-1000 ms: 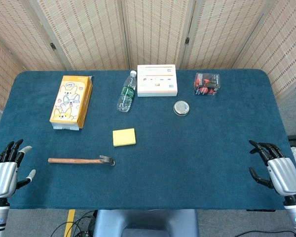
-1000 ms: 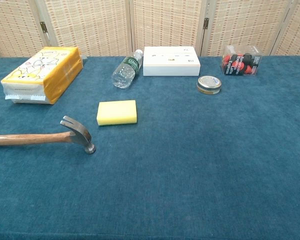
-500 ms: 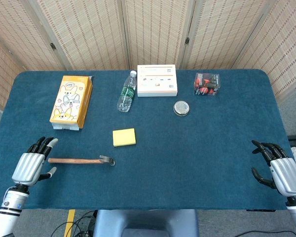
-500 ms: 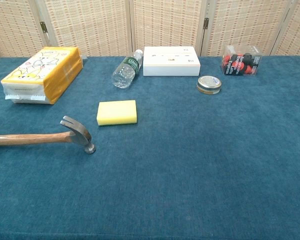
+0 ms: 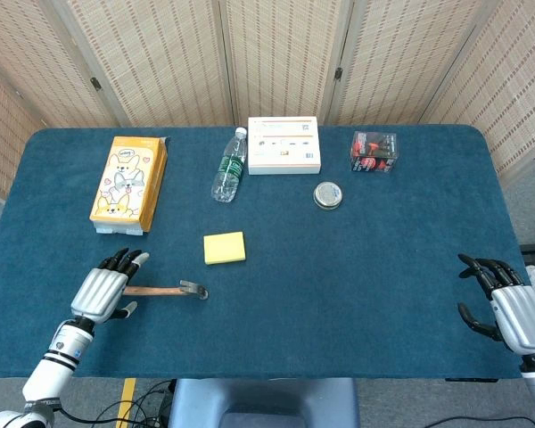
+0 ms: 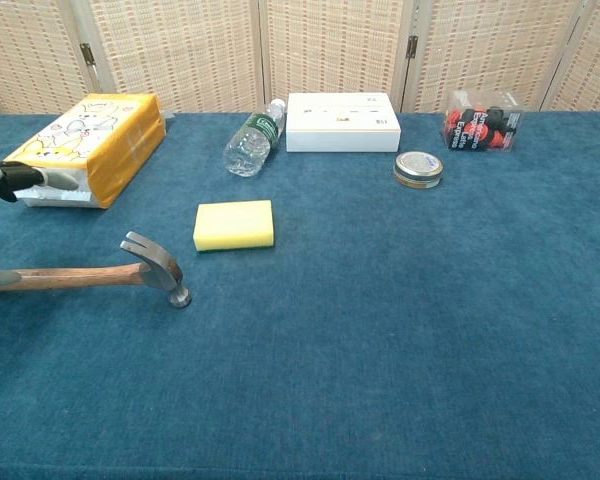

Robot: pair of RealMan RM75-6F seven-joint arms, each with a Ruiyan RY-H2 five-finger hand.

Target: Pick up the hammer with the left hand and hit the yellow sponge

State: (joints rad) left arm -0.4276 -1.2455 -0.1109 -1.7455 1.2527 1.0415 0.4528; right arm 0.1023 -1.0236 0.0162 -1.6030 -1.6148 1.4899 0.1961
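Observation:
The hammer (image 5: pixel 160 290) lies flat on the blue table, wooden handle pointing left and steel head (image 6: pixel 158 266) to the right. My left hand (image 5: pixel 102 291) hovers over the far left end of the handle, fingers stretched out and spread, not closed around it. In the chest view only its fingertips (image 6: pixel 15 178) show at the left edge. The yellow sponge (image 5: pixel 225 248) sits just up and right of the hammer head, also seen as the sponge (image 6: pixel 234 224) beyond the head. My right hand (image 5: pixel 510 310) stays open at the table's right front edge, holding nothing.
A yellow tissue pack (image 5: pixel 129 183) lies behind my left hand. A water bottle (image 5: pixel 229 166), a white box (image 5: pixel 284 145), a round tin (image 5: pixel 328 194) and a clear box of red items (image 5: pixel 374 151) line the back of the table.
My left hand has moved right and forward from the table's left edge to above the hammer handle's end. The hammer and sponge have not moved; the right hand barely shifted.

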